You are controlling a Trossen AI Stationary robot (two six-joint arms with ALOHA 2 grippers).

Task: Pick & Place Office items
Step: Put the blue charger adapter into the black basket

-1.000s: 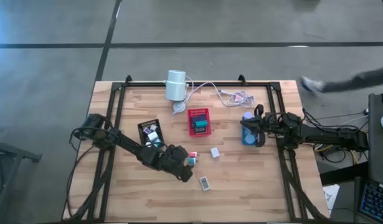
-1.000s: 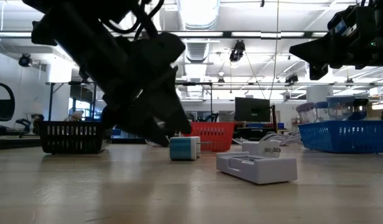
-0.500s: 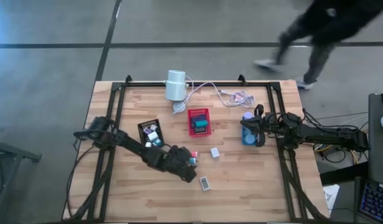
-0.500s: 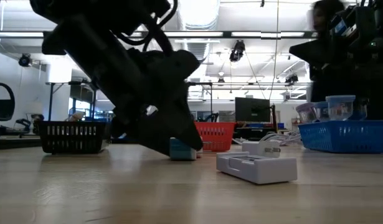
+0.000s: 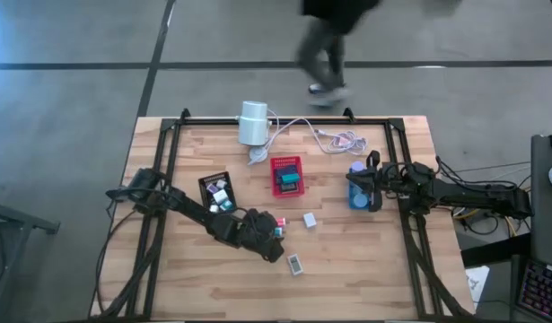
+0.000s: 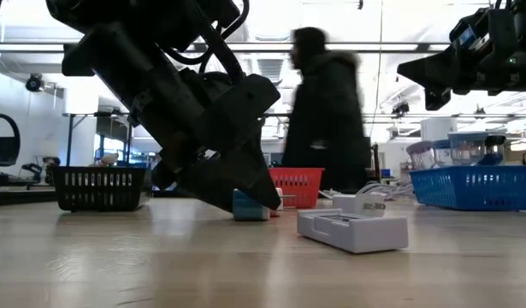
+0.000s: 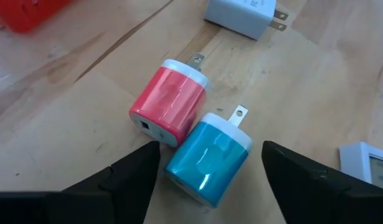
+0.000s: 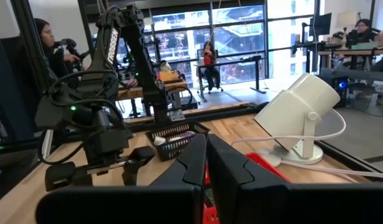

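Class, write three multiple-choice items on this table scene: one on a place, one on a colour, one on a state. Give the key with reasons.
1. Where does the red tray stand?
A. between the black tray and blue tray
B. beside the flat white item
C. off the table

2. What colour is the charger between the left gripper fingers?
A. pink
B. teal
C. white

3. How is the right gripper?
A. open
B. shut on a charger
C. shut, empty

Key: 1 A, high view shows the row; 2 B, the teal charger lies between the fingers; 3 C, fingers meet, holding nothing.
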